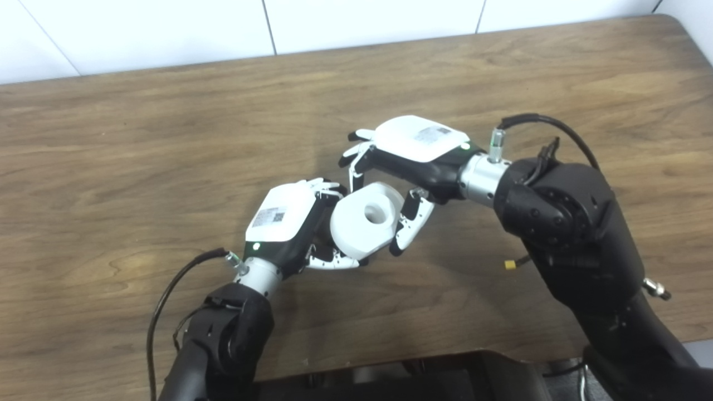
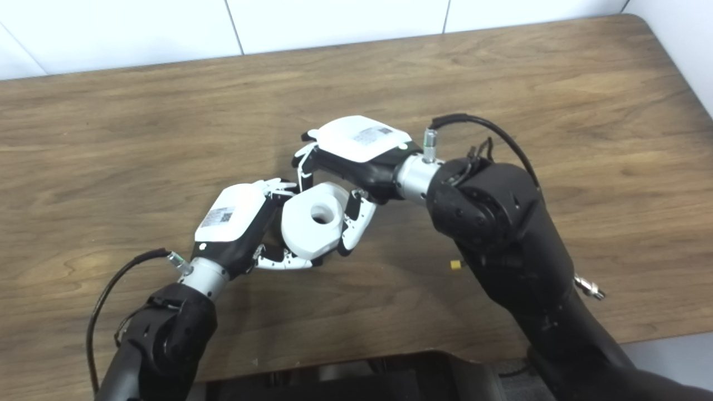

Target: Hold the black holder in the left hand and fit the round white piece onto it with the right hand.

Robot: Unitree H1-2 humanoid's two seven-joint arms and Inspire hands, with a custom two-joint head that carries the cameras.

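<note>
The round white piece (image 1: 365, 220), a thick disc with a hole in its middle, is held above the middle of the wooden table (image 1: 167, 139) between both hands. My right hand (image 1: 409, 150) reaches in from the right, fingers curled over the disc's top edge and thumb (image 1: 411, 223) against its right side. My left hand (image 1: 289, 223) comes up from the lower left and closes behind and under the disc. The black holder shows only as a dark sliver (image 1: 322, 234) between that palm and the disc; the rest is hidden.
A small yellow bit (image 1: 509, 264) lies by the right forearm (image 1: 562, 223). A dark part of the robot's body (image 1: 418, 379) fills the bottom edge. White wall tiles run along the table's far edge (image 1: 356, 50).
</note>
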